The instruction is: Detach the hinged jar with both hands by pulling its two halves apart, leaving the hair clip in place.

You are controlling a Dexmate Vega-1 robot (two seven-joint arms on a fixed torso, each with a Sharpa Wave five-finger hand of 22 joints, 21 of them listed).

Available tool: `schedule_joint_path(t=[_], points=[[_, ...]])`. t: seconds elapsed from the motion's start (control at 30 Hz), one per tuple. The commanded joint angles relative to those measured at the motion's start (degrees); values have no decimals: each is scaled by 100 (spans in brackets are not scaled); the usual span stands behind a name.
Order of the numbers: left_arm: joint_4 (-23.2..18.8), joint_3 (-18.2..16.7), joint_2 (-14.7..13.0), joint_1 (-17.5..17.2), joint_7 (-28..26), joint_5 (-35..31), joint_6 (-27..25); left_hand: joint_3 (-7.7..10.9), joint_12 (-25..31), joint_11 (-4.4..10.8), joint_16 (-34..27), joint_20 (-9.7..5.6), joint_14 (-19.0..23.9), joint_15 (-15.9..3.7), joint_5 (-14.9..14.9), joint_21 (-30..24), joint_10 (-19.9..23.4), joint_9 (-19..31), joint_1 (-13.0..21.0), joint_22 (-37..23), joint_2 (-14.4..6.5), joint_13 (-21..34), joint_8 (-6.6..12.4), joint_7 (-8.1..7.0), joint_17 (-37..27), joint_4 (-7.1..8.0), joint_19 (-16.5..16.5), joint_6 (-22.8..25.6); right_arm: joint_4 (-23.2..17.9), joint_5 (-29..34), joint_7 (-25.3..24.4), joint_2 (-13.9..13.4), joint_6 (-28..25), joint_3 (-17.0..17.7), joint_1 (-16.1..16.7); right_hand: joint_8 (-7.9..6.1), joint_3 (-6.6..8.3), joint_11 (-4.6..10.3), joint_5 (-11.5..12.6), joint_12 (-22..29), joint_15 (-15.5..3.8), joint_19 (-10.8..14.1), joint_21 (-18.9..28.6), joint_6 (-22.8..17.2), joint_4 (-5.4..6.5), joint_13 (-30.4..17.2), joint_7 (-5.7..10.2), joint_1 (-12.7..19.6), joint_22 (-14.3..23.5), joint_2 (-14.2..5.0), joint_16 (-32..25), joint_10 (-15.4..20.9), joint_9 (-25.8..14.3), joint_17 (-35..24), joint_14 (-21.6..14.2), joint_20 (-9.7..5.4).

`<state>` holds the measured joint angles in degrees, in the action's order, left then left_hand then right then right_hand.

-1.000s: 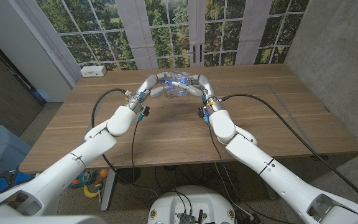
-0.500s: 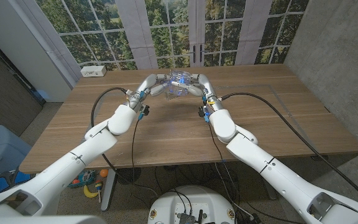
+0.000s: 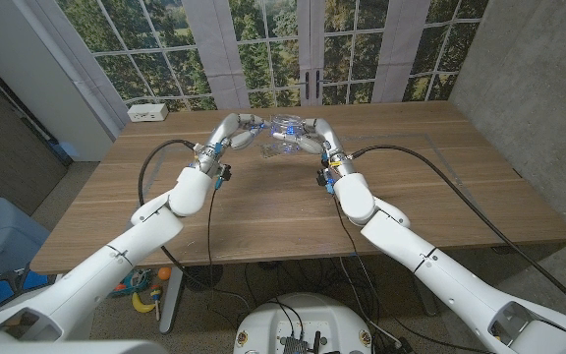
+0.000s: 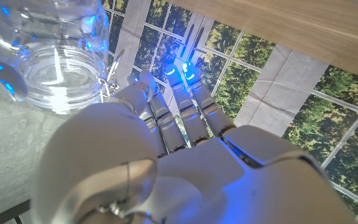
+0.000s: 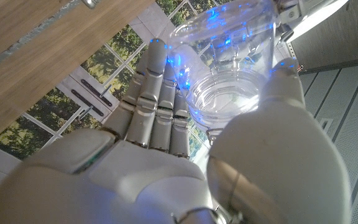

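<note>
the hinged jar (image 3: 285, 135) is held up above the far middle of the surface (image 3: 263, 211), at about twelve o'clock from the robot. the right hand (image 3: 310, 136) wraps the clear glass body from the three o'clock side; in the right wrist view its fingers (image 5: 157, 93) lie along one wall of the jar and its thumb presses the opposite side, so the body sits clamped across the palm. the left hand (image 3: 234, 131) is on the nine o'clock side. its fingers (image 4: 179, 106) reach toward the wire hinge beside the jar's rim, but they are not closed on the jar: a small gap seems to show between that hand and the glass in the head view.

holding the jar off the surface, in the right hand alone with the left beside it, gives both arms room to pull outward along one line. judging by the gap, the separation may be starting or just done; that is a guess. i cannot make out the hair clip.
</note>
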<state>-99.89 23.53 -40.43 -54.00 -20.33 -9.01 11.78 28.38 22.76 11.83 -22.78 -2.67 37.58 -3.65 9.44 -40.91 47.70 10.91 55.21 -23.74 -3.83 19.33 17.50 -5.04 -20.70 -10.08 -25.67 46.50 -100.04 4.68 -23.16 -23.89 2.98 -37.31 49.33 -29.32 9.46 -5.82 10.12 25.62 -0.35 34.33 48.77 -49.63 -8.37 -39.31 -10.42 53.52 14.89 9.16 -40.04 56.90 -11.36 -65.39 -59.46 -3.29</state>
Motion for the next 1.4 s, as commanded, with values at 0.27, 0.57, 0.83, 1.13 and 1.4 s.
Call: schedule_joint_path(t=[0.27, 0.57, 0.83, 1.13, 1.4], points=[[85, -201, -95, -143, 548, 919, 430, -635, -377, -11, 147, -151, -309, -953, 155, -64, -495, -29, -10, 99, 735, -139, -220, -547, 35, 105, 390, 20, 90, -1956, 801, 81, 546, 591, 227, -22, 700, 1106, 33, -30, -1236, -12, 113, -910, -20, -29, 831, 1610, -29, -1687, 1, 1151, -34, -106, -801, -735], [659, -200, 476, -15, 1030, 2187, 1143, -898, -146, -11, -48, -193, -170, -981, 214, -137, -61, -56, 468, 355, 572, 167, -165, -596, -241, 88, 427, 910, 41, -2344, 1230, -44, 522, 521, 160, -21, 713, 1093, 29, -53, -1232, -17, 161, -918, -26, -39, 809, 1613, -54, -1685, 1, 1163, -40, -162, -809, -726], [691, -174, 629, -11, 847, 2041, 1202, -1070, -142, 13, -35, -266, -324, -976, 179, -168, -250, -44, 731, 473, 753, 368, -352, -673, -380, 3, 491, 773, -1, -2448, 1347, -103, 520, 476, 140, -14, 725, 1076, 24, -75, -1231, -32, 199, -913, -29, -39, 799, 1612, -77, -1684, 0, 1184, -41, -207, -821, -727], [551, -37, 501, 64, 863, 1614, 1016, -1293, -212, 3, 52, -295, -630, -968, 171, -181, -719, 7, 929, 673, 924, 664, -524, -684, -546, 40, 684, 543, -30, -2660, 1389, -45, 565, 488, 143, -6, 739, 1067, 16, -93, -1231, -40, 248, -912, -32, -61, 791, 1609, -103, -1685, 1, 1194, -43, -254, -830, -726], [625, 1, 703, 79, 615, 1455, 1154, -1354, -138, 18, 75, -319, -659, -970, 152, -217, -764, 54, 966, 771, 873, 843, -385, -604, -606, 75, 696, 797, -168, -2640, 1334, -58, 401, 417, 125, -9, 761, 1046, 14, -127, -1235, -40, 304, -943, -41, -46, 776, 1619, -134, -1688, 30, 1225, -44, -261, -834, -721]])
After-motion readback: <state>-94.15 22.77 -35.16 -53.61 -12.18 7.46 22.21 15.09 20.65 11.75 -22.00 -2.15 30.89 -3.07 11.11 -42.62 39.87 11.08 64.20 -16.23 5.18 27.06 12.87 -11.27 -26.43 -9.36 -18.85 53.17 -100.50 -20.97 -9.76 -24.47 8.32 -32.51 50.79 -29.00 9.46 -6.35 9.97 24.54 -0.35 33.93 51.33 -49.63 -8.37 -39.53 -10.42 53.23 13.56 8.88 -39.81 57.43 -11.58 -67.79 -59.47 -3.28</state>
